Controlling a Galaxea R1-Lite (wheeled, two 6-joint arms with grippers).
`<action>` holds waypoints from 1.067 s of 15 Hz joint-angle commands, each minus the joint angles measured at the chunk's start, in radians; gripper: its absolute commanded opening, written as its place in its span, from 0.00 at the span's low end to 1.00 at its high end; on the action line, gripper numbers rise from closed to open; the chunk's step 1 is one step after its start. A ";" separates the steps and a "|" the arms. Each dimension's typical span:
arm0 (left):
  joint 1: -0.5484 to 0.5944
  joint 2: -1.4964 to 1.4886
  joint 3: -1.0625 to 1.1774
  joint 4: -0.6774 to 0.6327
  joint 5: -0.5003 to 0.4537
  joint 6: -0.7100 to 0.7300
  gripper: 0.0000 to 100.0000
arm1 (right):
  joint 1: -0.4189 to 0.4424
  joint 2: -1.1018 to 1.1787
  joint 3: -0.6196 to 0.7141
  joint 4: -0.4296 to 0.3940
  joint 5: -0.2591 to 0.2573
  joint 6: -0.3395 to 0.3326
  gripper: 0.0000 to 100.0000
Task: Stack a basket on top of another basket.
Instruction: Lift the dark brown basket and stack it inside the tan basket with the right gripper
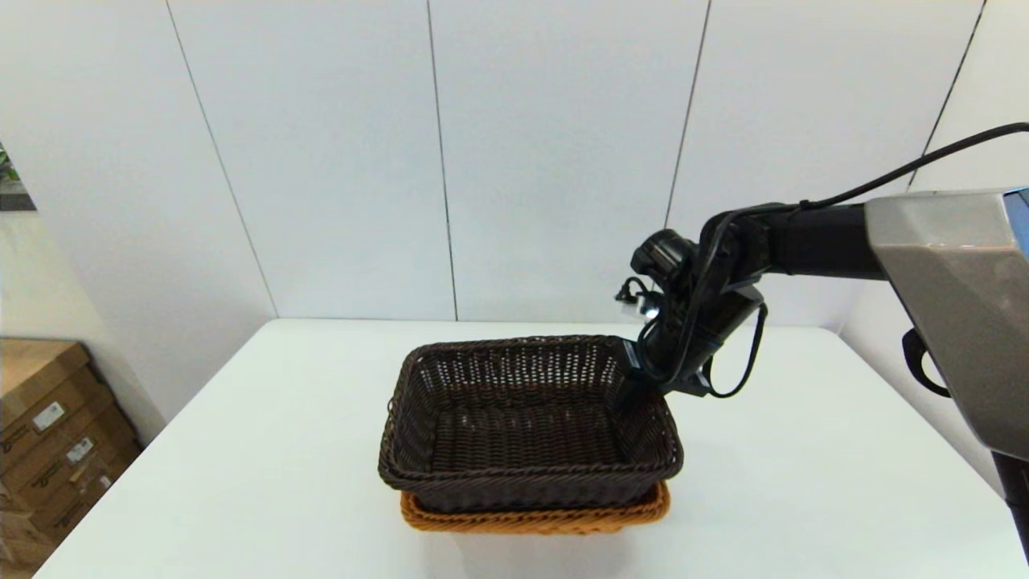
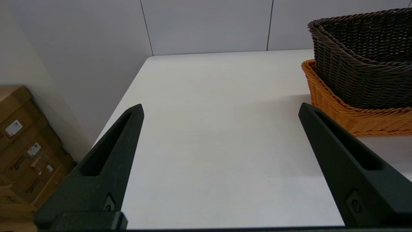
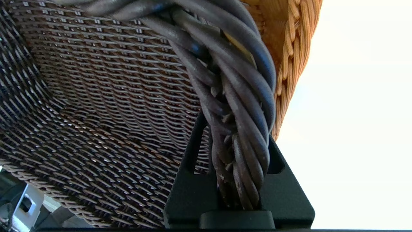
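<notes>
White table [image 1: 241,450], grey panelled wall [image 1: 338,161], cardboard boxes [image 1: 48,434] at left

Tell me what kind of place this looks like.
Probably a lab or test room, not a home: a bare white table, plain white wall panels, and stacked cardboard boxes at the side.

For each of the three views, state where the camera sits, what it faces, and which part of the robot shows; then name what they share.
Head: high on the robot, facing down at the white table; right gripper on the dark basket.
Left wrist: behind the open left gripper, low, facing across the table.
Right wrist: behind the right gripper's fingers clamping the dark rim.
Shared: dark basket sitting in the orange basket.
</notes>
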 commanded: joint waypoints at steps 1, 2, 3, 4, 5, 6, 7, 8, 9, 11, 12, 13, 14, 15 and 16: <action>0.000 0.000 0.002 0.000 -0.001 0.000 1.00 | 0.001 0.018 -0.002 0.002 0.002 0.001 0.00; 0.000 0.000 0.002 0.000 -0.001 0.000 1.00 | 0.000 0.025 -0.008 -0.003 0.002 0.001 0.00; 0.000 0.000 0.002 0.000 -0.001 0.000 1.00 | 0.000 0.028 -0.013 -0.003 0.002 0.001 0.00; 0.000 0.000 0.002 0.000 -0.001 0.000 1.00 | 0.000 0.033 -0.020 -0.003 0.002 0.001 0.00; 0.002 0.000 0.002 0.000 -0.001 0.000 1.00 | -0.002 0.038 -0.028 -0.003 0.002 0.001 0.00; 0.002 0.000 0.002 0.000 -0.001 0.000 1.00 | -0.002 0.041 -0.037 -0.004 0.002 0.001 0.00; 0.000 0.000 0.002 0.000 -0.001 0.000 1.00 | -0.004 0.047 -0.045 -0.004 0.002 0.001 0.00; 0.000 0.000 0.002 0.000 -0.001 0.000 1.00 | -0.004 0.050 -0.049 -0.004 0.002 0.001 0.00; 0.000 0.000 0.002 0.000 -0.001 0.000 1.00 | -0.004 0.050 -0.049 -0.004 0.002 0.001 0.00; 0.000 0.000 0.002 0.000 -0.001 0.000 1.00 | -0.004 0.051 -0.049 -0.004 0.002 0.001 0.00; 0.000 0.000 0.002 0.000 -0.001 0.000 1.00 | -0.004 0.051 -0.049 -0.004 0.002 0.001 0.00; 0.000 0.000 0.002 0.000 -0.001 0.000 1.00 | -0.004 0.053 -0.049 -0.004 0.002 0.001 0.00; 0.000 0.000 0.002 0.000 -0.001 0.000 1.00 | -0.005 0.051 -0.049 -0.004 0.002 0.001 0.00; 0.000 0.000 0.002 0.000 -0.001 0.000 1.00 | -0.010 0.051 -0.049 -0.004 0.002 0.001 0.00; 0.000 0.000 0.002 0.000 -0.001 0.000 1.00 | -0.013 0.051 -0.049 -0.004 0.002 0.001 0.00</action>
